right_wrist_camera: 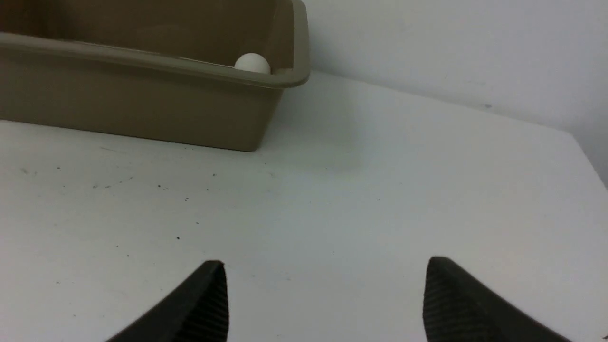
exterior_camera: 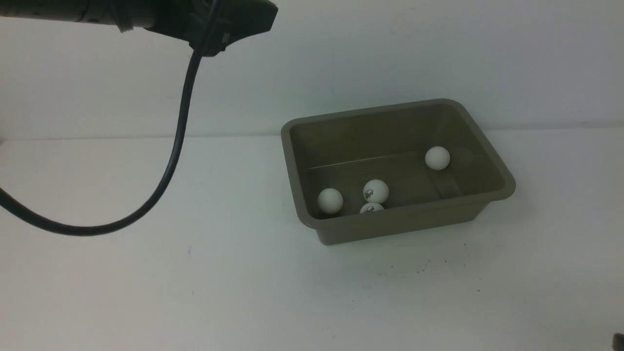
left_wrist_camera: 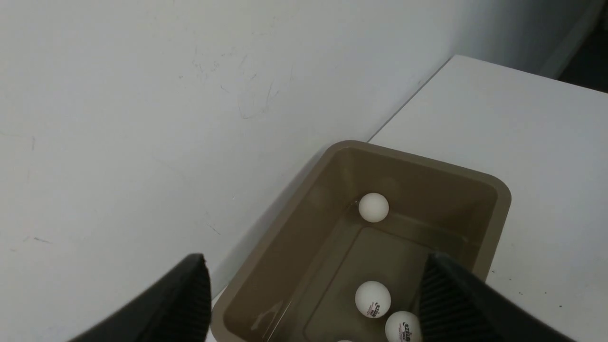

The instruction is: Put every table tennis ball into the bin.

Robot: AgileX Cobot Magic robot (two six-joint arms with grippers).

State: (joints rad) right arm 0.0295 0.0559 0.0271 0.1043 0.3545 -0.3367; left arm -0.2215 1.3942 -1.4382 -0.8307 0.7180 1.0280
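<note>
There is one bin [exterior_camera: 399, 222], four table tennis balls and two arms. The bin stands on the white tabletop [exterior_camera: 146, 292], its far side close to the wall [exterior_camera: 390, 58].

All four balls lie inside the bin. Three gather at its left end, close to its near wall: a plain one [exterior_camera: 330, 201], a printed one [exterior_camera: 376, 190] and a second printed one [exterior_camera: 371, 208] half hidden behind the bin's near rim. The fourth ball [exterior_camera: 437, 158] rests alone at the bin's right end, towards the far wall.

The left arm [exterior_camera: 214, 19] is held high, up and to the left of the bin, with a black cable [exterior_camera: 175, 146] looping down from it. Its camera looks down into the bin. The left fingers [left_wrist_camera: 190, 299] are spread wide with nothing between them.

The right fingers [right_wrist_camera: 199, 304] are likewise parted and empty. They seem to hang low over the bare tabletop, off the bin's near right corner.
</note>
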